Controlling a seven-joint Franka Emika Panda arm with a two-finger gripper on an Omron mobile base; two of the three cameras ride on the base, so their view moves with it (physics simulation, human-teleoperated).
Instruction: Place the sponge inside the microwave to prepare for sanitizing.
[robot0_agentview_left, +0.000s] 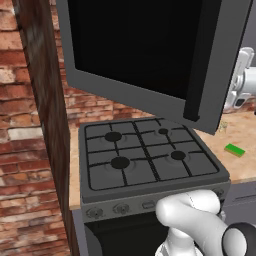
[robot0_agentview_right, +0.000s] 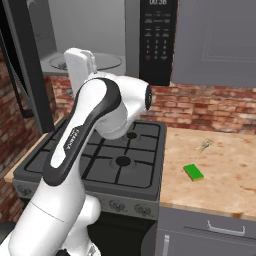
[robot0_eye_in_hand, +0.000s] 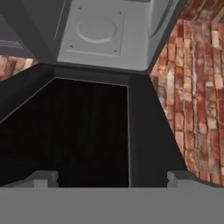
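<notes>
The sponge (robot0_agentview_right: 193, 172), green on top, lies flat on the wooden counter to the right of the stove; the left base view shows the sponge (robot0_agentview_left: 235, 149) near its right edge. The microwave (robot0_agentview_right: 157, 40) hangs above the stove with its dark glass door (robot0_agentview_left: 145, 45) swung wide open. Its light grey interior and round turntable (robot0_eye_in_hand: 96, 30) are visible. My gripper (robot0_eye_in_hand: 111, 180) is up at the door, far above the sponge. It is open, fingertips (robot0_eye_in_hand: 41, 179) wide apart, nothing between them.
A black gas stove (robot0_agentview_left: 145, 155) with several burners sits under the microwave. A tiny pale clear object (robot0_agentview_right: 203, 145) lies on the counter behind the sponge. Brick wall runs behind, and a dark panel (robot0_agentview_left: 42, 100) stands to the stove's left.
</notes>
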